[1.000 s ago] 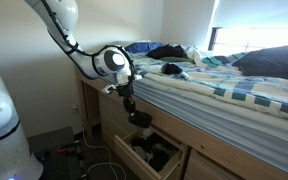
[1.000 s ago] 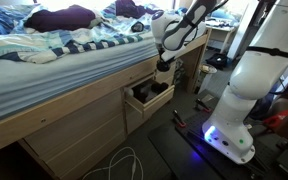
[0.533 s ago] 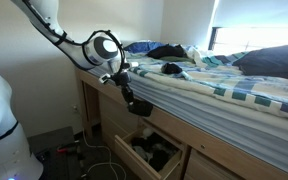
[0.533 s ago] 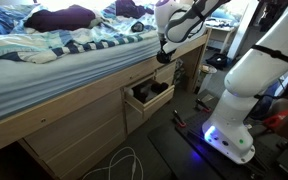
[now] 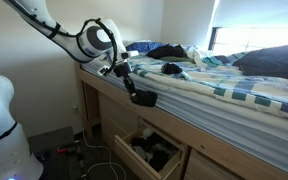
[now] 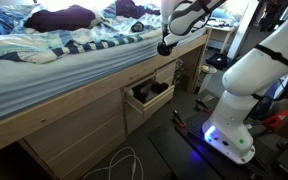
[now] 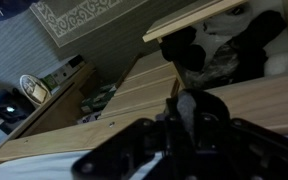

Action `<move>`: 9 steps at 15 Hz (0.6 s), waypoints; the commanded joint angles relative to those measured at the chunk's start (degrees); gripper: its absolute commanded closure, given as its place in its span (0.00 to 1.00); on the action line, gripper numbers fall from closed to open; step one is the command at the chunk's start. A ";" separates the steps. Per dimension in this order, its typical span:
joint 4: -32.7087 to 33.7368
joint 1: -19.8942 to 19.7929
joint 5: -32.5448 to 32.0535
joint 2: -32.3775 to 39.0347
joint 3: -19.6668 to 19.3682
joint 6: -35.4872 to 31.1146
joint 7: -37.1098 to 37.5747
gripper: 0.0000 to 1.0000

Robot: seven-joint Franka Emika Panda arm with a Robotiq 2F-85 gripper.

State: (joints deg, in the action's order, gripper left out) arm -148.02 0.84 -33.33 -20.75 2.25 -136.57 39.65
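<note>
My gripper (image 5: 136, 92) hangs beside the wooden bed frame, just below the mattress edge, and shows in both exterior views (image 6: 165, 46). It is shut on a small black item (image 5: 144, 99) that sticks out below the fingers. In the wrist view the black item (image 7: 190, 100) sits pinched between the dark jaws; what it is I cannot tell. Below the gripper stands an open wooden drawer (image 5: 134, 156) with dark clothing inside, also seen as the drawer (image 6: 142, 106) under the bed and as the drawer (image 7: 184, 20) in the wrist view.
The bed (image 5: 224, 90) carries a striped blanket and loose clothes on top. A white robot base (image 6: 246, 95) stands on a dark platform beside the drawer. Cables (image 6: 124, 160) lie on the floor. A wall (image 5: 54, 100) is behind the arm.
The arm has risen from just above the open drawer to the level of the mattress edge, carrying the black item with it. The jaws stayed shut.
</note>
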 commanded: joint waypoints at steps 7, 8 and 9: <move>-0.49 -3.13 1.83 -2.11 3.22 -0.36 -0.68 0.97; -0.10 -2.98 3.01 -2.57 3.45 0.54 -0.74 0.97; 0.43 -2.90 4.60 -3.38 3.65 1.90 -1.16 0.97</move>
State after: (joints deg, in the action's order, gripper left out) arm -148.28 -0.83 -32.17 -22.64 4.11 -136.57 39.65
